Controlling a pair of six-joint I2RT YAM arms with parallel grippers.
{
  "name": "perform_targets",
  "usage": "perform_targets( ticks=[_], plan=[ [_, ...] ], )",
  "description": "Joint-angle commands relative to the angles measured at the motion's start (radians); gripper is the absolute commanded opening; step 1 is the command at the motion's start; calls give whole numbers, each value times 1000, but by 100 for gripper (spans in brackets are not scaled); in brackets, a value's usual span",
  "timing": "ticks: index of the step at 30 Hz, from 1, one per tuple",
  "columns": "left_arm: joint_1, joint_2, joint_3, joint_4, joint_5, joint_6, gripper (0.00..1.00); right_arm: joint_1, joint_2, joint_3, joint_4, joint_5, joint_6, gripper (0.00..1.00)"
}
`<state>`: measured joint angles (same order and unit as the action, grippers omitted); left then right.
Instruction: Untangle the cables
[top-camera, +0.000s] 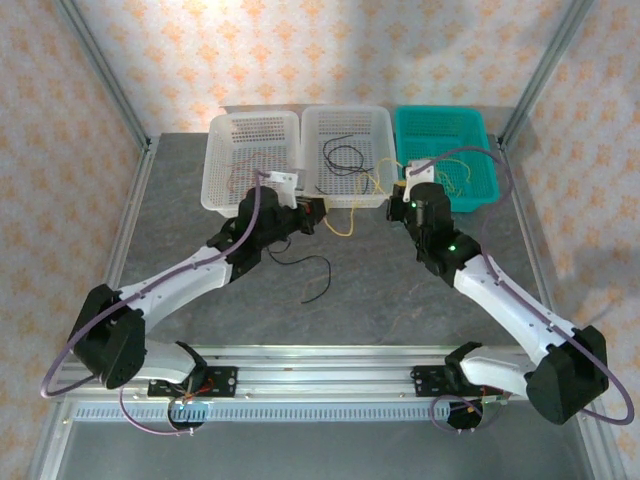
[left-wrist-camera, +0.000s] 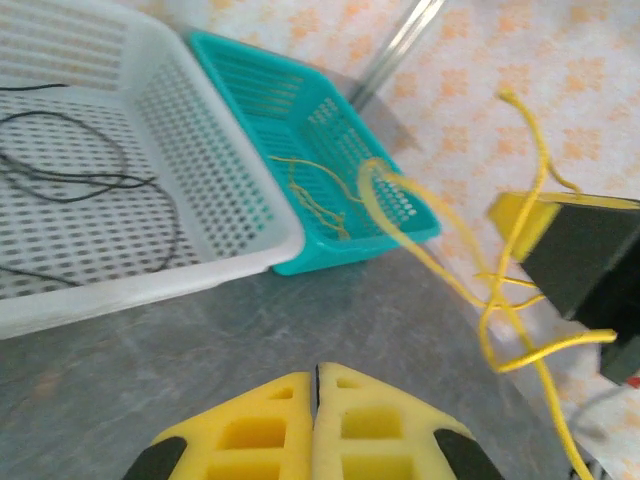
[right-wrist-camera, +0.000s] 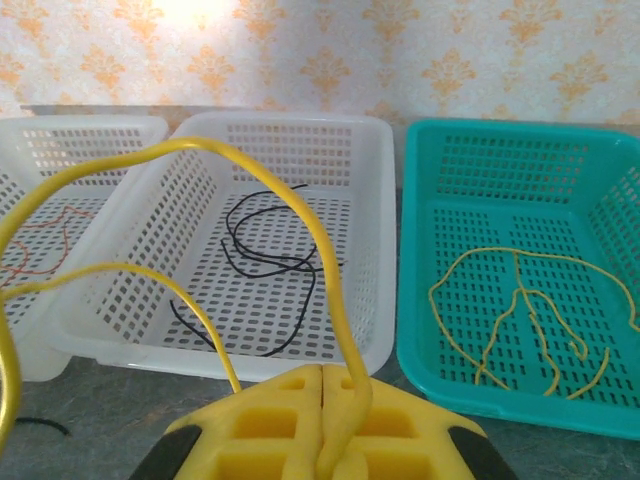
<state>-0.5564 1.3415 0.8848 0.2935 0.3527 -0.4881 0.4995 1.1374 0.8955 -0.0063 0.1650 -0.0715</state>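
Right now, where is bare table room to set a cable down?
Bare: grey table left of left arm, before left white mesh basket; also right of right arm, before teal mesh basket. Crowded: before middle white basket, around left hand, right hand, thin yellow cable, thin black cable.

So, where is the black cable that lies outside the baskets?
In the top view the black cable lies on the grey table, near the left end effector and in front of the middle white basket.

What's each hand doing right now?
Left hand: closed, nothing visible in it.
Right hand: closed on a yellow cable.
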Motion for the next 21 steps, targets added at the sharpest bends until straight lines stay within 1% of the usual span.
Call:
perform_targets(
  ticks=[1,10,15,21],
  plan=[
    [36,-51,-35,-47,-41,21,0,-21,-21,-7,4,79,21,0],
    [106,-158,-129,-102,-69,28,0,-100,-10,10,-58,154,83,0],
    [143,-197,-148,-134,-97,28,0,-114,-2,16,-78,181,85,0],
    [177,-223,-160,-166,-123,34,0,-139,33,31,-132,224,130,0]
  ],
)
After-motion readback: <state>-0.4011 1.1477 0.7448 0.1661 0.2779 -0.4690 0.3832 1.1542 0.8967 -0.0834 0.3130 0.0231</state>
